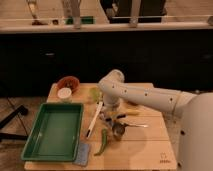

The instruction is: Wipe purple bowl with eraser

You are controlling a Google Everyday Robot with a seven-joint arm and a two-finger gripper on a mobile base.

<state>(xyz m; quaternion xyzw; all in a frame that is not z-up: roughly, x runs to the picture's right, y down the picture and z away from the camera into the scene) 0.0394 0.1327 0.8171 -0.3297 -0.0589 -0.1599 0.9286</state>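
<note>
Starting at the left of the wooden bench (pixel 145 150), a green tray (pixel 54 131) is seen lying flat, with a flat light-blue pad (pixel 82 154) just beside its near right corner. Behind the tray, an orange-red bowl (pixel 69 83) is set near the bench's far left edge, and a small white round thing (pixel 64 93) is touching its front. A pale green thing (pixel 95 93) is found further right, and a long white utensil (pixel 94 118) is laid slanting toward the tray. A green pepper (pixel 103 142) is placed nearer the front edge. The white arm (pixel 145 97) is reached in from the right, and the gripper (pixel 111 116) is held low over the bench's middle; whether its jaws are apart or together cannot be told. A small dark round vessel (pixel 118 131), possibly the purple bowl, is seen just beside the gripper. A thin utensil (pixel 135 125) is laid to its right. The eraser cannot be made out.
</note>
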